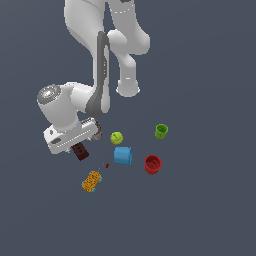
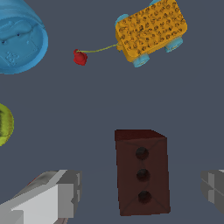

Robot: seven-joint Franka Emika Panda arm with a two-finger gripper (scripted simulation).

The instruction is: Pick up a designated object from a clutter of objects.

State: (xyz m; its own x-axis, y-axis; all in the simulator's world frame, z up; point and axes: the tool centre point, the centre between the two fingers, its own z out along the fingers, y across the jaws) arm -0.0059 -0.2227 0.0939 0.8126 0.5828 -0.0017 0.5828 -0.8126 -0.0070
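Block (image 2: 142, 177) between open claw (image 2: 142, 192) fingers.

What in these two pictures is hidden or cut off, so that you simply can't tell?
- Brown block: exterior view, its top hidden behind the end effector; grip contact unclear.
- End effector fingers: wrist view, cut by the picture's edges.
- Blue cup and yellow-green ball: wrist view, cut by the edge.
- Orange toy: exterior view, too small for detail.
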